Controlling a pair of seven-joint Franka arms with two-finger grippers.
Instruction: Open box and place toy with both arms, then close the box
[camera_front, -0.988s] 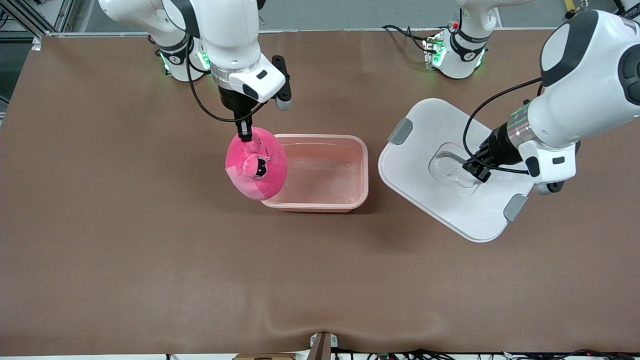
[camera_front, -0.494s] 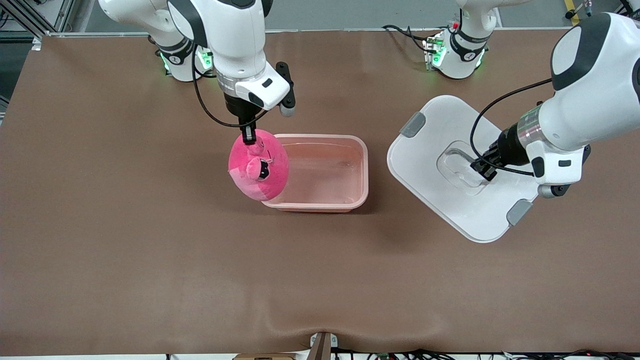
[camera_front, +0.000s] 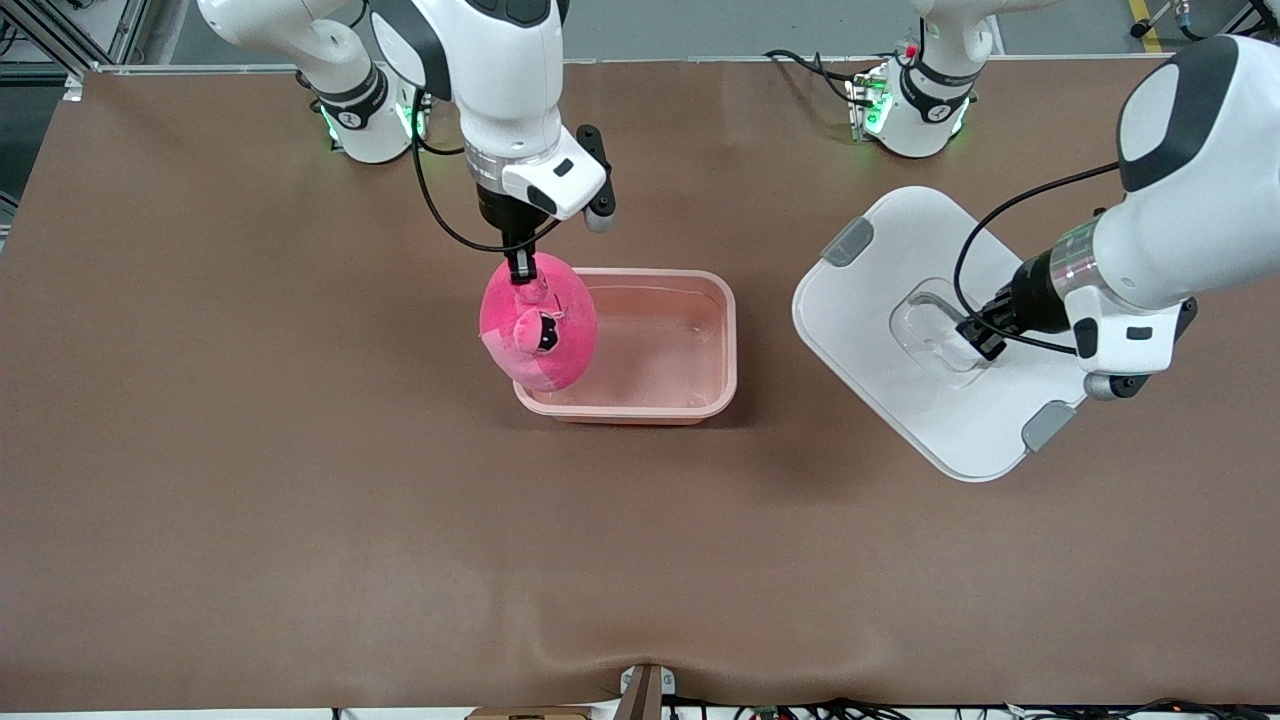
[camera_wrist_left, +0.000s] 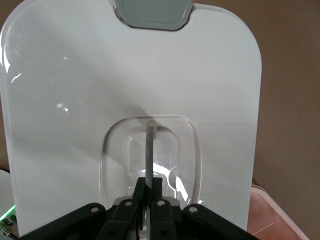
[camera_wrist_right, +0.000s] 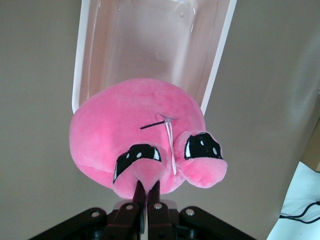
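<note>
Brown matte covering spreads across the whole counter (camera_front: 250, 480), with wide bare room around the few things on it, most of all toward the front camera.

Near the counter's middle sits the pale pink rounded-rectangular plastic tub of the box (camera_front: 690, 340) (camera_wrist_right: 150, 45), open, its long sides running toward the two arms' ends. Nothing lies on its clear floor.

The right claw (camera_front: 520, 268) (camera_wrist_right: 147, 192) hangs over the tub's short rim at the right arm's end. Its fingers are pinched shut on a small nub at the top of the hot-pink round plush toy with dark half-lidded eyes (camera_front: 540, 325) (camera_wrist_right: 135, 135). The toy dangles below the claw, straddling that rim: in the front view its bulk hides the tub's corner at about 9 o'clock, part of it over the inside and part over bare counter.

Toward the left arm's end, well apart from the tub with a strip of bare counter between them, is the white rounded-rectangular plastic lid (camera_front: 900, 400) (camera_wrist_left: 60, 100). It is turned askew to the tub, with one grey clip (camera_front: 846, 241) (camera_wrist_left: 152, 12) at about 11 o'clock on it and the second grey clip (camera_front: 1047, 425) at about 5 o'clock. The left claw (camera_front: 984, 338) (camera_wrist_left: 148, 187) is in the lid's recessed clear handle well (camera_front: 925, 325) (camera_wrist_left: 120, 150), fingers clamped shut on the thin upright handle strip (camera_wrist_left: 149, 150). The lid is raised well off the counter.
</note>
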